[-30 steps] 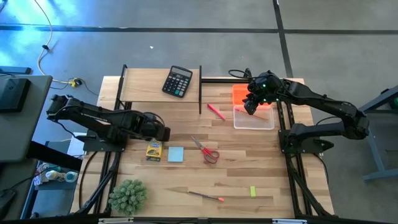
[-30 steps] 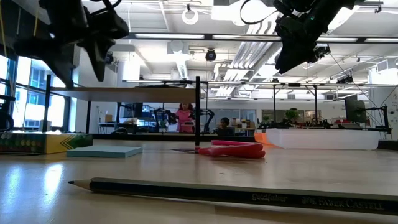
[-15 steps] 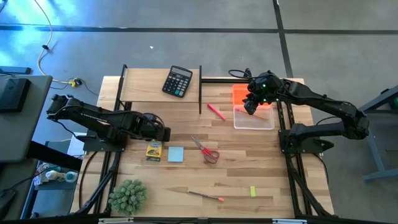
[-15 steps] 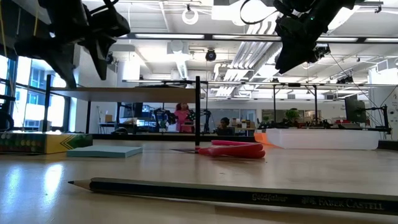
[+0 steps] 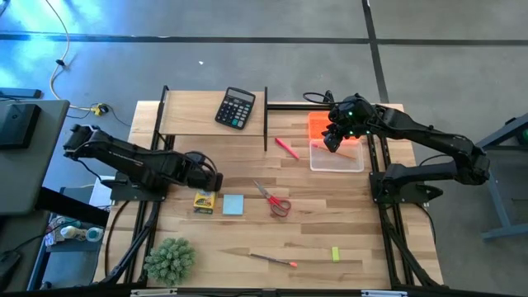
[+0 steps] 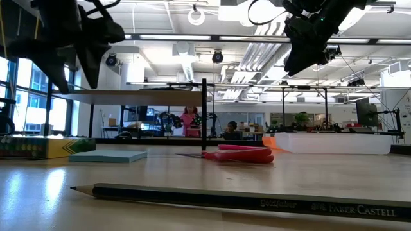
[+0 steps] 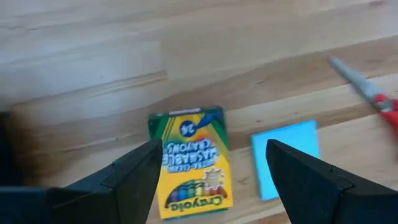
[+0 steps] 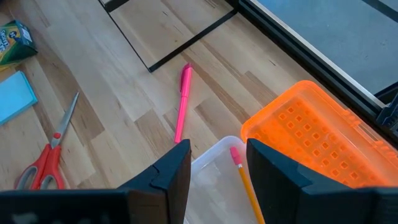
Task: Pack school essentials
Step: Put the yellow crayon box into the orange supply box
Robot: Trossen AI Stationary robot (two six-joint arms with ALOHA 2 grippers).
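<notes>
The yellow crayon box (image 5: 204, 200) lies flat on the table beside the pale blue note pad (image 5: 233, 204). My left gripper (image 7: 211, 149) hovers open high above the crayon box (image 7: 189, 165), touching nothing. Red-handled scissors (image 5: 274, 198) and a pink-red marker (image 5: 286, 147) lie mid-table. My right gripper (image 8: 217, 148) hangs open above the clear box (image 5: 336, 155), which holds a pencil (image 8: 245, 180). The box's orange lid (image 5: 323, 125) lies behind it.
A black calculator (image 5: 236, 108) sits on the raised shelf at the back, next to an upright black post (image 5: 266, 120). A spiky green plant (image 5: 171, 260) stands at the near left corner. A pencil (image 5: 268, 259) and a lime-green eraser (image 5: 336, 254) lie near the front edge.
My left gripper has tipped and rolled a little, and its fingers have swung toward the crayon box and the table's near left. It stays open. Nothing on the table has moved.
</notes>
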